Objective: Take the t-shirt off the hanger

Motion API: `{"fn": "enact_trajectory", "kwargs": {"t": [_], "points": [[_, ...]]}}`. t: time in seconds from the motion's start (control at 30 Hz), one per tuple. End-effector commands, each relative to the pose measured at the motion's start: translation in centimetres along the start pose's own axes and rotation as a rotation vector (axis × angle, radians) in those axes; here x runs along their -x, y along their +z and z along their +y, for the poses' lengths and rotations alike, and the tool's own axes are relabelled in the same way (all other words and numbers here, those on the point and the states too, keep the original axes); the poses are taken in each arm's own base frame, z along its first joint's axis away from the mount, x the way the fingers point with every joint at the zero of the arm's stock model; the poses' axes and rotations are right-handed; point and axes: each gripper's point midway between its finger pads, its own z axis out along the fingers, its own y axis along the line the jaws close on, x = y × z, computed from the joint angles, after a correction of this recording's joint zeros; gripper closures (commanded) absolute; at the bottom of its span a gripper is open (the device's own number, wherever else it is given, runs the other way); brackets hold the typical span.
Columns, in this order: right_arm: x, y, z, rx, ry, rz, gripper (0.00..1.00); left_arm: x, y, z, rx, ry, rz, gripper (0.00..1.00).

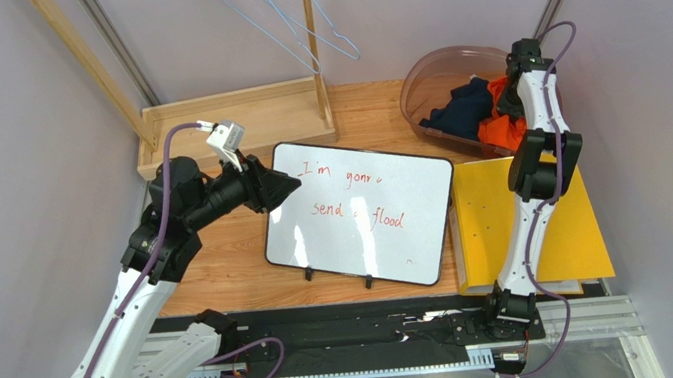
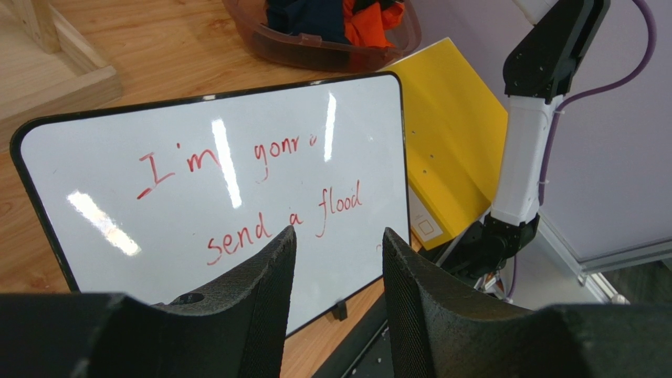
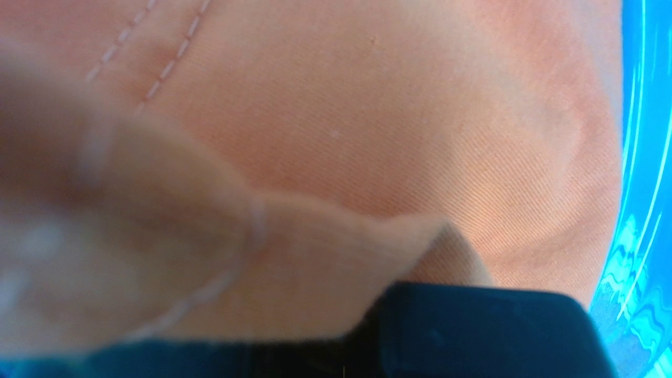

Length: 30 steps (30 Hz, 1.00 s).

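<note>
Top external sits high, above and behind the arm bases. It faces down and forward over the whole counter (image 1: 227,264), a wide and far shot.

Left wrist is raised and oblique. It looks out past the left gripper (image 2: 337,252) along the bottom edge, across the whiteboard (image 2: 237,173) toward the plastic tub (image 2: 315,55), the yellow folder (image 2: 457,134) and the right arm (image 2: 524,157). It is mid-range. The overhead shares all of these: whiteboard (image 1: 361,212), tub (image 1: 427,74), folder (image 1: 501,219), right arm (image 1: 534,133), left gripper (image 1: 289,186).

Right wrist is pressed nearly against the orange garment (image 3: 378,118). The frame is filled and partly blurred, with stitching visible. Its only overlap with the others is that garment in the tub (image 1: 503,127) (image 2: 371,16).
</note>
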Motion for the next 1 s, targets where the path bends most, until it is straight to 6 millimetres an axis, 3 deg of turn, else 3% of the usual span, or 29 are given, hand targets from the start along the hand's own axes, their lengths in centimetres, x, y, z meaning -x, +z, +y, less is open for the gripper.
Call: {"fn": "enact_trajectory", "kwargs": {"t": [0.0, 0.1, 0.13, 0.23, 0.33, 0.43, 0.67, 0.83, 0.93, 0.97], "points": [[1.0, -1.1, 0.3, 0.017, 0.012, -0.019, 0.89, 0.9, 0.1, -0.7, -0.029, 0.009, -0.03, 0.5], [1.6, -2.5, 0.2, 0.027, 0.011, -0.041, 0.73, 0.7, 0.1, -0.7, -0.031, -0.003, -0.025, 0.5], [1.8, -2.9, 0.2, 0.028, 0.009, -0.048, 0.6, 0.6, 0.1, -0.7, -0.032, -0.01, -0.024, 0.5], [2.7, -5.2, 0.0, 0.04, 0.018, -0.083, 0.35, 0.5, 0.0, -0.9, -0.039, -0.016, -0.023, 0.5], [3.4, -7.9, -0.2, 0.052, 0.023, -0.119, 0.22, 0.4, -0.2, -1.1, -0.049, -0.024, -0.023, 0.5], [3.7, -10.5, -0.3, 0.057, 0.018, -0.148, 0.13, 0.2, -0.3, -1.3, -0.056, -0.036, -0.022, 0.5], [2.4, -17.1, 0.8, 0.086, -0.039, -0.217, 0.08, -0.7, 0.0, -1.6, -0.094, -0.089, -0.008, 0.5], [-1.4, -22.4, 4.5, 0.17, -0.148, -0.266, 0.03, -1.8, 1.0, -3.1, -0.201, -0.174, 0.039, 0.5], [-5.4, -26.6, 7.6, 0.291, -0.232, -0.287, 0.0, -2.7, 1.5, -3.4, -0.208, -0.177, 0.057, 0.5], [-6.7, -28.5, 7.5, 0.332, -0.232, -0.303, 0.0, -3.0, 1.6, -3.3, -0.199, -0.178, 0.06, 0.5]]}}
